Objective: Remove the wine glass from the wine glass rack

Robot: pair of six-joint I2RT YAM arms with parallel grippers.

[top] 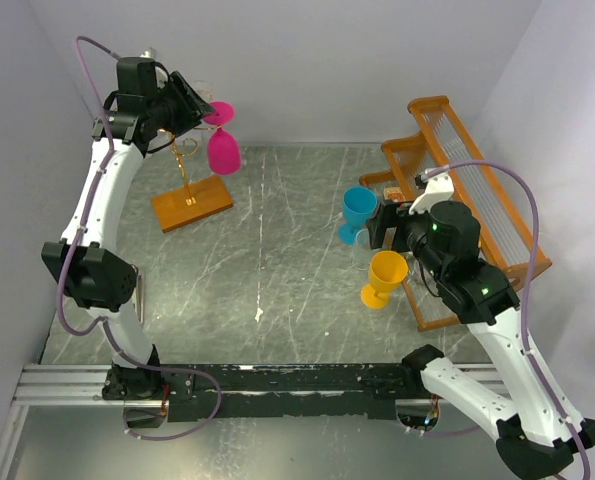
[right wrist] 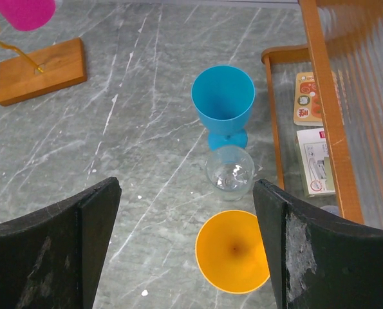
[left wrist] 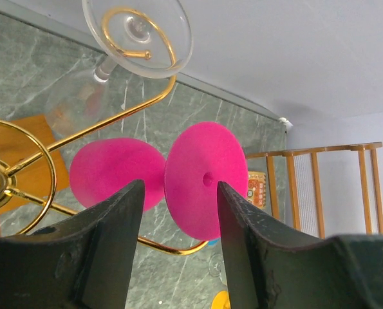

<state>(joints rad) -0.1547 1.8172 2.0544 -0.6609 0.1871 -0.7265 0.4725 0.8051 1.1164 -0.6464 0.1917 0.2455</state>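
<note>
- Location. The pink wine glass (top: 223,148) hangs inverted from a scrolled arm of the wine glass rack (top: 191,205), at the far left of the table (top: 277,290). Its foot sits up on the gold wire and its bowl hangs free above the wooden base.
- Orientation. The long axis runs close to upright, with the foot at the top and the mouth downward. In the left wrist view the flat underside of the foot faces the camera, and the bowl shows behind it to the left.
- Left gripper (left wrist: 179,187). The jaws stand apart at the level of the foot, whose disc lies just beyond the tips. Contact cannot be told, and no grip is evident.
- Step in hand (judgement). The left gripper is taking hold of the glass. Square the jaws to the foot's rim, or to the stem just under it, and close gently, since a smooth disc may slip.
- Removal (judgement). Take the weight off the wire first, then draw the stem out along the open end of the arm. A straight downward pull would catch the foot.
- Hazard. A clear glass (left wrist: 138,29) hangs on the neighbouring arm, just beside, and the light rack could tip or drag.
- Right gripper (right wrist: 186,187). The jaws are wide open and empty, above a blue cup (right wrist: 223,96) and an orange cup (right wrist: 233,251), well apart from the rack.
</note>
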